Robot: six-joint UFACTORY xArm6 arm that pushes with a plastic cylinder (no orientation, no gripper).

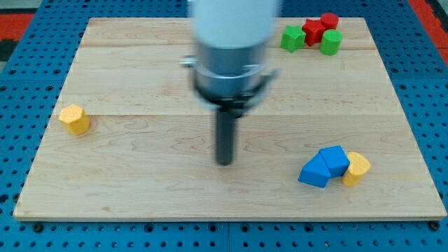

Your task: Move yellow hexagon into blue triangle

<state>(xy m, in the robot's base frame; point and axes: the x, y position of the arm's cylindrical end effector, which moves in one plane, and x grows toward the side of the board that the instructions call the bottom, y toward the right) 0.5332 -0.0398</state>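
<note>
My tip (224,162), the lower end of a straight dark rod hanging from a pale grey cylindrical arm housing (231,42), is moving near the middle of the light wooden board (140,70), with bare wood all around it. There are no jaws here to be wide or narrow (it is only a rod), and it holds nothing and touches no block.

Well off toward the view's left of my tip, and a little toward the view's top, sits a yellow hexagonal block (74,119), alone near the board's left edge.

Toward the view's right of my tip, at about the same height in the view, lies a cluster of three. Nearest my tip is a blue triangular block (314,172); pressed against it, on its far side and slightly higher in the view, is a second blue block (335,159) whose shape I cannot make out surely. Touching that one, farthest from my tip, is a second yellow block (357,168) with a rounded outline.

Far toward the view's top right of my tip, near the board's upper edge, four more blocks crowd together: a green block (292,37), a red star-like block (313,31), a red round block (329,20) and a green round block (331,42).

The board lies on a blue perforated table (21,84).
</note>
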